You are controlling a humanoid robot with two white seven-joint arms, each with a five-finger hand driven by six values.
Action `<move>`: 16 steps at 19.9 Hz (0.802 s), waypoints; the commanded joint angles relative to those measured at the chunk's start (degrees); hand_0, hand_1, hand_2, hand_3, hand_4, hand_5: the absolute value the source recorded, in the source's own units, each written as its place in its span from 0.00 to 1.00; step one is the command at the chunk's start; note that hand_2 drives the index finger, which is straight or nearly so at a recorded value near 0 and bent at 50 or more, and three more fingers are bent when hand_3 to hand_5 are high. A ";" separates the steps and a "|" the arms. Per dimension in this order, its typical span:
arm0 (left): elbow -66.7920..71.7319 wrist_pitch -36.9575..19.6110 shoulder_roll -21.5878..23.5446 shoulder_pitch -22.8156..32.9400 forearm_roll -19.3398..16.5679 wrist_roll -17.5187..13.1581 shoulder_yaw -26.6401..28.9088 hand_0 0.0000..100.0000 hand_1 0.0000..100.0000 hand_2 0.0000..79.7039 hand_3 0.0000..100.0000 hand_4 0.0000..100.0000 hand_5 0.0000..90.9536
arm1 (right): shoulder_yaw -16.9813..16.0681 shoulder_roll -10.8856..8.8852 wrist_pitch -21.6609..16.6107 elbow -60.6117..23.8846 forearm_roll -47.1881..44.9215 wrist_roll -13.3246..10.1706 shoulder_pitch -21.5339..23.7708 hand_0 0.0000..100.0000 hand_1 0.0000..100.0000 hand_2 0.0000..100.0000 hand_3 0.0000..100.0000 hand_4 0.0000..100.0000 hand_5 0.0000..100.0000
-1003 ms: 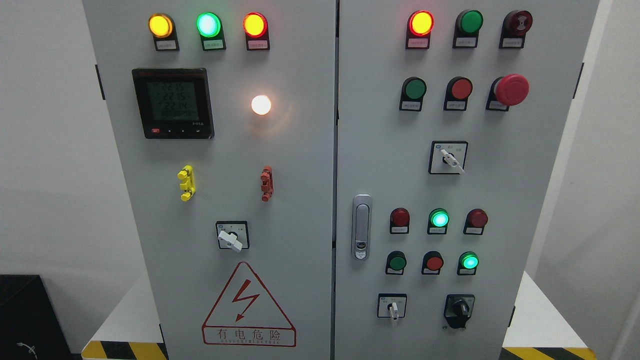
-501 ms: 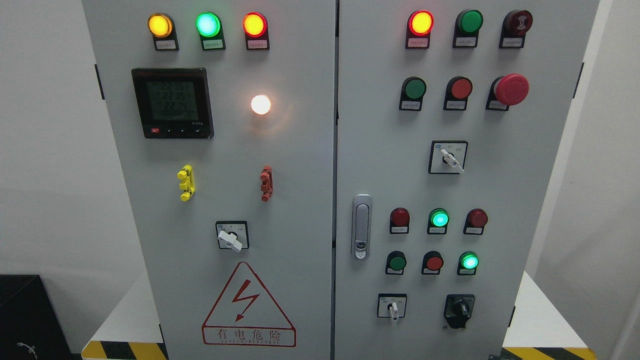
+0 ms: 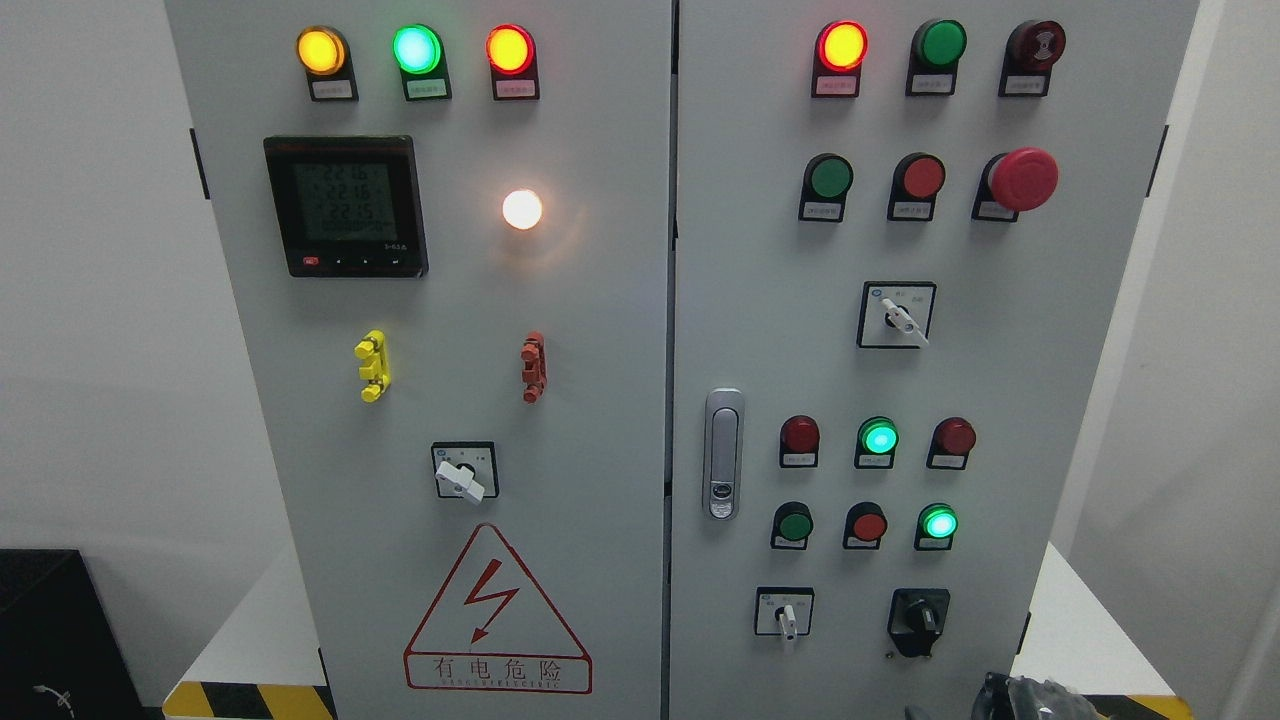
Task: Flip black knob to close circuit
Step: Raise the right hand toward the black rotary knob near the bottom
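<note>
Reaching up for the black knob

We see our right hand [image 3: 1035,697] only as a dark shape at the bottom edge, so we cannot tell its grip; the left is out of view. The black knob [image 3: 918,620] sits low on the cabinet's right door [image 3: 1000,380], right of 1 white selector [image 3: 786,615], directly above the hand, presumably its target.

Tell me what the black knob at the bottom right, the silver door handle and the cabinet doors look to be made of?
The black knob looks like moulded plastic, matte with faint sheen. The door handle seems metal or chromed plastic: bright silvery reflections leave that open. The cabinet doors look like painted sheet metal, an even pale grey, flat and smooth.
</note>
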 commanded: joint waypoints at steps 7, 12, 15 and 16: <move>1.23 -0.18 0.00 0.00 -1.23 0.05 -1.23 0.00 0.00 0.00 0.00 0.00 0.00 | 3.78 -0.22 4.58 0.86 4.78 0.11 -3.20 0.00 0.12 0.77 0.94 0.76 0.77; 1.23 -0.10 0.00 0.00 -1.23 0.05 -1.23 0.00 0.00 0.00 0.00 0.00 0.00 | 4.31 -0.22 5.54 0.77 5.66 0.11 -3.38 0.00 0.13 0.77 0.94 0.76 0.77; 1.23 -0.18 0.00 0.00 -1.23 0.05 -1.23 0.00 0.00 0.00 0.00 0.00 0.00 | 4.32 -0.22 5.72 0.86 6.63 0.55 -3.90 0.00 0.14 0.77 0.94 0.76 0.77; 1.23 -0.10 0.00 0.00 -1.23 0.05 -1.23 0.00 0.00 0.00 0.00 0.00 0.00 | 4.32 -0.22 5.81 0.86 6.72 0.72 -3.90 0.00 0.14 0.77 0.94 0.76 0.77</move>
